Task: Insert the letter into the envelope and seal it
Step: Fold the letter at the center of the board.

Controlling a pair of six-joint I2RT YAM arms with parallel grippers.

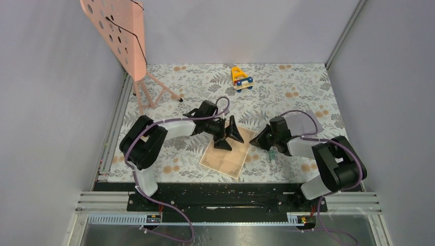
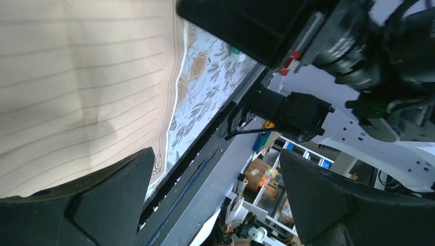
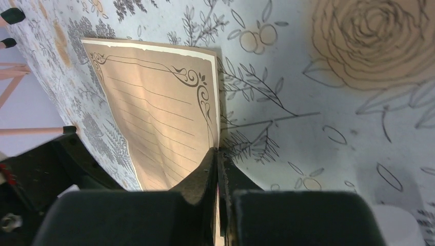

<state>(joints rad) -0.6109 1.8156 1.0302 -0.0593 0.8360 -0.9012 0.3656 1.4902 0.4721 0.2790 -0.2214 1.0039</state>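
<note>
**Blank ruled letter pinched at its edge; envelope partly hidden**

No brand, label or legible writing shows in any view. The letter [image 1: 225, 158] is a tan sheet with empty ruled lines and a black scroll border. It lies on the floral surface [image 1: 287, 82] between the two arms. The right wrist view shows no words on the lines.

The right end effector [image 3: 218, 166] has its fingers [image 3: 197, 179] pressed together on the letter's long edge, and a shadow runs along that edge. From above, this end effector [image 1: 260, 139] sits at the sheet's right side. The left end effector [image 1: 230, 138] hovers over the letter's far end with its jaws spread wide and nothing between them. In its own wrist view the two dark fingers [image 2: 102, 200] frame the ruled sheet and the surface's near edge.

The envelope [image 1: 312, 123] appears only as a plain pale grey-lilac patch beside the right arm. It is partly covered by the arm and a purple cable [image 1: 295, 114], and its flap cannot be made out.

A yellow toy [image 1: 241, 78] with blue wheels stands at the far side, its markings too small to read. A pink perforated stand [image 1: 115, 31] is cut off at the top left. A small pale, greenish item [image 1: 272, 155] under the right arm is unclear.
</note>
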